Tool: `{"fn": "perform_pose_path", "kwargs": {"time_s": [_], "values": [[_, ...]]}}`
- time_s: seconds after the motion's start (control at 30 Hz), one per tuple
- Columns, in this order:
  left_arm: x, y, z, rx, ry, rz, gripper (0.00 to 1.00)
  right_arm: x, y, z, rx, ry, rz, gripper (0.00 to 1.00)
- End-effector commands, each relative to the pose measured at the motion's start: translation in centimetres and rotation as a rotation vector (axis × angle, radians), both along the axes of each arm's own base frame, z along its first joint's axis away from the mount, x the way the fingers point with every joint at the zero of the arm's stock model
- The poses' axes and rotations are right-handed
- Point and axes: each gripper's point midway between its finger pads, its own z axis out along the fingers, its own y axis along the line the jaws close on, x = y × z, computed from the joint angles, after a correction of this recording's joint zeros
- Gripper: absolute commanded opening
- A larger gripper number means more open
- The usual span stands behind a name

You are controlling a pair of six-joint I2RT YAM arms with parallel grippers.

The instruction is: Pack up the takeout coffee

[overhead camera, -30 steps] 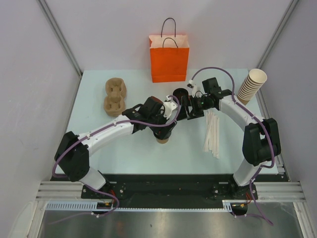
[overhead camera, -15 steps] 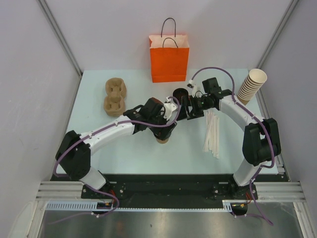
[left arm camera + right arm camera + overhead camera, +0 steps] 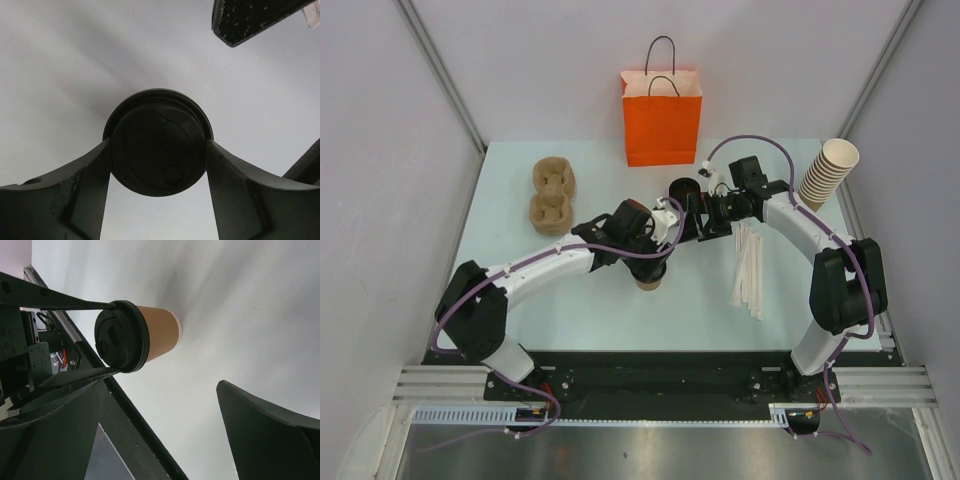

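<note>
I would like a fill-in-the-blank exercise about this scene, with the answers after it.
The lid on the takeout coffee is ___.
It sits inside the ___ hand.
The paper bag is ___.
The stack of lidless cups stands on the table's ___ side.
Missing words: black, left, orange, right.

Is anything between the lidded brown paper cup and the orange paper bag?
Partly. The right pincer and a stack of black plastic lids sit just right of the straight line from the lidded brown paper cup to the orange paper bag.
</note>
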Motion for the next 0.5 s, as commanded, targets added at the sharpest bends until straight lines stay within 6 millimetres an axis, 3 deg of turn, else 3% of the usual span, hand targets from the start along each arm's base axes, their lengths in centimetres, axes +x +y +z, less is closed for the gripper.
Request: {"fn": "perform_pose_path", "kwargs": {"time_s": [0.0,0.1,0.27,0.37,0.47], "values": [[0.5,0.7,1.2,-0.014,-0.037,0.012,0.68,0.8,0.4,1.5,0.031,-0.031,0.000,1.00],[1.4,2.0,1.5,-0.012,-0.028,0.043,0.58,0.8,0.4,1.5,0.035,-0.032,0.001,1.00],[2.9,4.5,2.4,-0.004,-0.006,0.043,0.51,0.9,0.5,1.6,0.039,-0.033,-0.001,1.00],[4.7,5.9,3.5,0.004,-0.019,-0.016,0.51,0.9,0.5,1.7,0.040,-0.032,0.000,1.00],[7.8,7.6,5.1,0.039,-0.105,-0.061,0.52,1.0,0.5,1.5,0.042,-0.030,0.001,1.00]]}}
